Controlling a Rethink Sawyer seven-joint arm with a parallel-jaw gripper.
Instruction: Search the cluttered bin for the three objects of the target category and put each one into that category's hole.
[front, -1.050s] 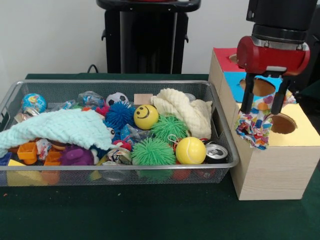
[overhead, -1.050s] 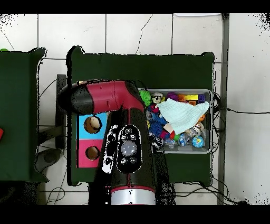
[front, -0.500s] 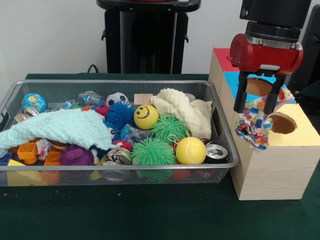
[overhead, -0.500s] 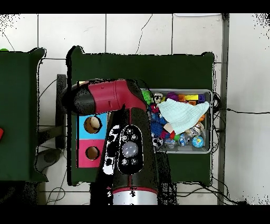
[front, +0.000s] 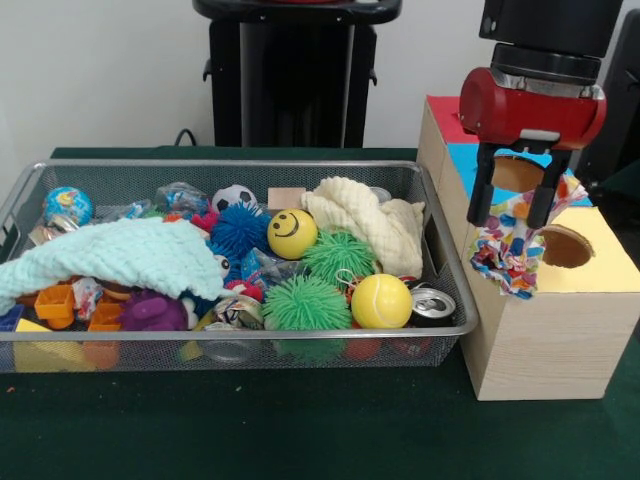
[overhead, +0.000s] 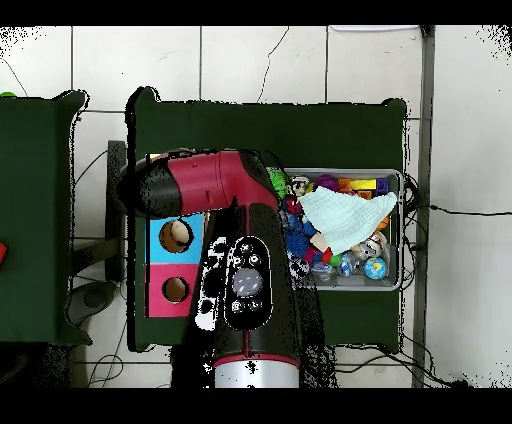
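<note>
Cloths number three here: a mint-green cloth spread over the left half of the wire bin, a cream cloth bunched at the bin's back right, and a small patterned cloth draped over the front-left edge of the wooden box, just beside the round hole in its yellow panel. That patterned piece hangs partly down the box's side, between the bin and the hole.

On the green worktop the bin takes up the left and middle, the box stands just beside its right end, and open surface runs along the whole front. In the overhead view the red arm covers the box's yellow end; two holes show there, one in the blue panel and one in the pink panel.

Above the patterned cloth the claw hangs with its two dark fingers spread apart and part of the cloth between them, their tips at the cloth's upper folds.

Among the bin's smaller things are two green spiky balls, one blue spiky ball, one yellow smiley ball, one tennis ball, one small football, one globe ball and one crushed can against the right rim.
</note>
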